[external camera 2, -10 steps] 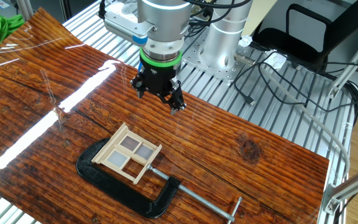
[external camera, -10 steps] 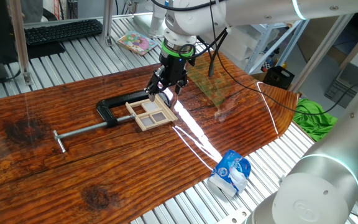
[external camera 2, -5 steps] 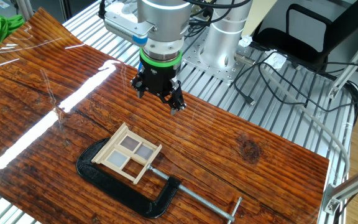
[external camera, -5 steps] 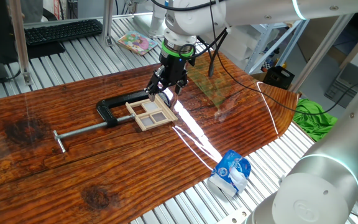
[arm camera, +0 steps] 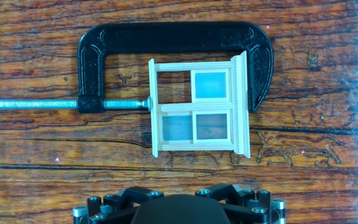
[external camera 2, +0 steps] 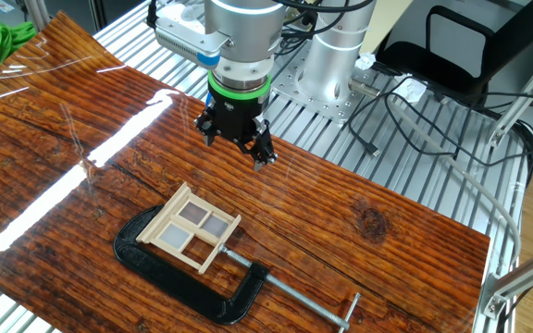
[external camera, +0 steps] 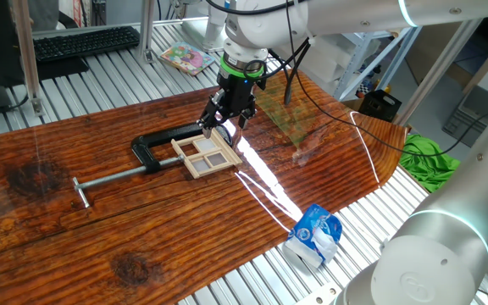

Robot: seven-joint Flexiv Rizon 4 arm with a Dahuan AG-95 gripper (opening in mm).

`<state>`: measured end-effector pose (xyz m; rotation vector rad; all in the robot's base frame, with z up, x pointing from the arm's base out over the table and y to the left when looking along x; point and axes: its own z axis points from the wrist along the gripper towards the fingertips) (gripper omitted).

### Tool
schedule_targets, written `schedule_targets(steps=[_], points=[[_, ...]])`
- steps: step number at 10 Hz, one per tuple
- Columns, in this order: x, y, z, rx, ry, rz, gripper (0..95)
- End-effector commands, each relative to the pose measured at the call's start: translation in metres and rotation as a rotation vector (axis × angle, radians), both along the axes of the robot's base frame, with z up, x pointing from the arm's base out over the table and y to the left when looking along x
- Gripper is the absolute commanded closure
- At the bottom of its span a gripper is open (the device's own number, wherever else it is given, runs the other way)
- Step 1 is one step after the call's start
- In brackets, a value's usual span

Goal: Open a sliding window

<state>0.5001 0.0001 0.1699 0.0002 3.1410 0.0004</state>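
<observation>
The gripper [external camera 2: 237,148] hovers above the tabletop [external camera 2: 359,222], beside the clamped sliding window [external camera 2: 194,227]; the fingers are wide open.

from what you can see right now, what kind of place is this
Most likely a robotics lab or test bench. A robot arm with a gripper hangs over a wood-grain board laid on a metal slatted bench, with a keyboard and loose cables nearby, and a small model sliding window held in a black C-clamp.

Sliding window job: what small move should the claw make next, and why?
Probably move across toward the sliding window. The claw hangs above the table, beside the window and not touching it. The black C-clamp pins the frame flat, so it should hold while a sash is pushed.
</observation>
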Motion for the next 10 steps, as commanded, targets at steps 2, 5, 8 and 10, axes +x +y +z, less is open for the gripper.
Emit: schedule_targets(steps=[2, 5, 8, 10], points=[[0.0, 0.0, -0.0001, 0.06, 0.0, -0.055, 95.0], [0.0, 0.0001, -0.0003, 0.06, 0.0, -0.055, 95.0], [0.0, 0.0001, -0.0003, 0.06, 0.0, -0.055, 95.0], [0.0, 0.0001, -0.0003, 0.06, 0.0, -0.054, 95.0]])
